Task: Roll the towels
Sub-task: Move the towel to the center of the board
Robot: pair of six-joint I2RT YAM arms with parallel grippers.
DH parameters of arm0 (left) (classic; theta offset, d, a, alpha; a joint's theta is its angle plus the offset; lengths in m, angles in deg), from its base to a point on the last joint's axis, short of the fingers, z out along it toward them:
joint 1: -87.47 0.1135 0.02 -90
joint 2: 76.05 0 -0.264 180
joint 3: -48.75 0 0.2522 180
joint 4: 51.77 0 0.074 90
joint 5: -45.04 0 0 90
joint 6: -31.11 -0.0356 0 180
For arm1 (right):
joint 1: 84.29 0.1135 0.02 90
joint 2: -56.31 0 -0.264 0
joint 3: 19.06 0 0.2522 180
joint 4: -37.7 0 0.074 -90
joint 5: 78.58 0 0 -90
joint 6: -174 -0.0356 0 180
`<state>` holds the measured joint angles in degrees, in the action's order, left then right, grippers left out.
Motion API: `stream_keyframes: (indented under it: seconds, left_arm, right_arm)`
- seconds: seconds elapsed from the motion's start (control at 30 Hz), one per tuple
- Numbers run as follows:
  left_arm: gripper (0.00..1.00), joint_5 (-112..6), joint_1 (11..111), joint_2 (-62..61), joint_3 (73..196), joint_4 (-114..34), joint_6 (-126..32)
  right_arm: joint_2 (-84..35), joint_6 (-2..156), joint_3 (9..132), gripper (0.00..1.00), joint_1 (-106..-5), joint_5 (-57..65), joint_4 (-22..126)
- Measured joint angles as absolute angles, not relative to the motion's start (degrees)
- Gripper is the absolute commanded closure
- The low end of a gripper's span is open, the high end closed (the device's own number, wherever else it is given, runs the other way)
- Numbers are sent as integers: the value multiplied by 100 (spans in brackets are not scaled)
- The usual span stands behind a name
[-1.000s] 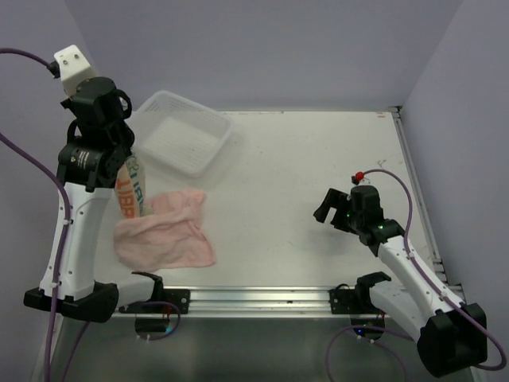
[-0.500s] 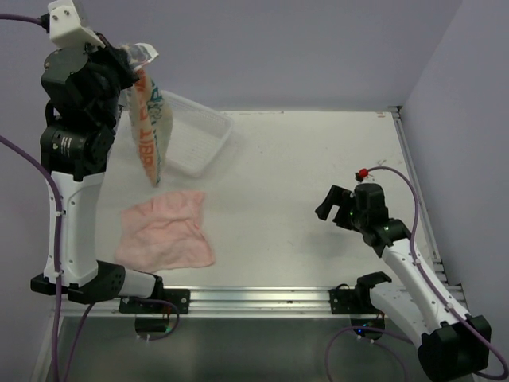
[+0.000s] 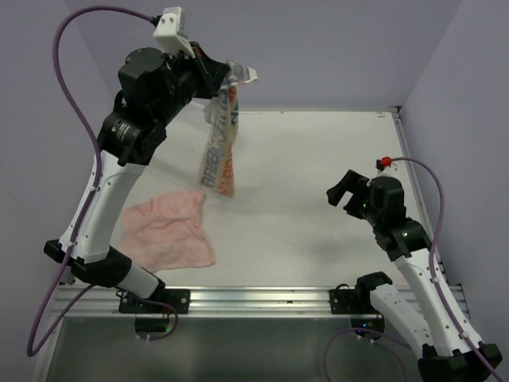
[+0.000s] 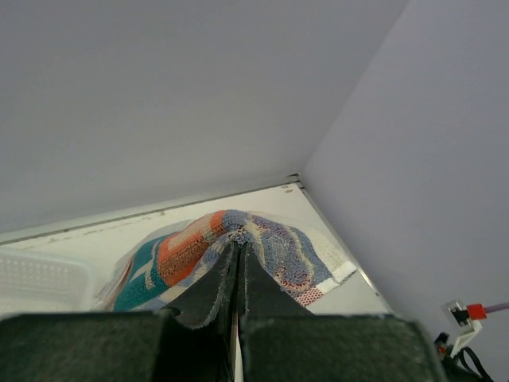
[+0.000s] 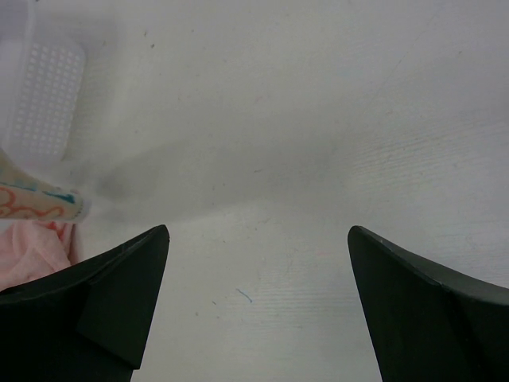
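Observation:
My left gripper (image 3: 216, 79) is raised high over the back of the table and is shut on the top edge of the printed towel (image 3: 223, 155). That white, teal and orange towel hangs straight down, its lower end near the table. In the left wrist view the cloth (image 4: 183, 255) bunches over the closed fingertips (image 4: 238, 248). The pale pink towel (image 3: 167, 232) lies crumpled and flat at the front left. At the right my right gripper (image 3: 343, 191) hovers open and holds nothing. The right wrist view shows bare table between its fingers (image 5: 258, 239), with both towels' edges at the far left (image 5: 36, 207).
A white mesh basket shows at the back left in the wrist views (image 4: 32, 274) (image 5: 44, 95). Purple walls close in the table at the back and on both sides. A metal rail (image 3: 254, 298) runs along the front edge.
The left arm has lifted the printed towel off the pink one and swung it up and rightward, from beside the basket toward mid-table. The right arm shifted slightly right, still open.

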<state>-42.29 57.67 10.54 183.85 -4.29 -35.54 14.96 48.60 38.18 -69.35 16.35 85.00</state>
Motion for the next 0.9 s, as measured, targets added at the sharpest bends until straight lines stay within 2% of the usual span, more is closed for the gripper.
stream_keyframes:
  seconds: [0.33, 0.5, 0.73, 0.9]
  left_arm:
    - [100, -4600, 4309, 1542, 17817, -1435, -3285]
    - [100, -4874, 4125, 2134, 17513, -2053, -2968]
    - [100, -4933, 3889, 3509, 18197, -2333, -2775]
    - [100, -4358, 3579, 3356, 17601, -2617, -2795]
  right_arm:
    - [1975, 4156, 4264, 1, -6935, 2866, 9143]
    - [2180, 3937, 4393, 1, -6935, 3397, 9352]
    - [2137, 3878, 4562, 1, -6935, 3812, 9505]
    - [2014, 3905, 4688, 1, -6935, 3895, 9547]
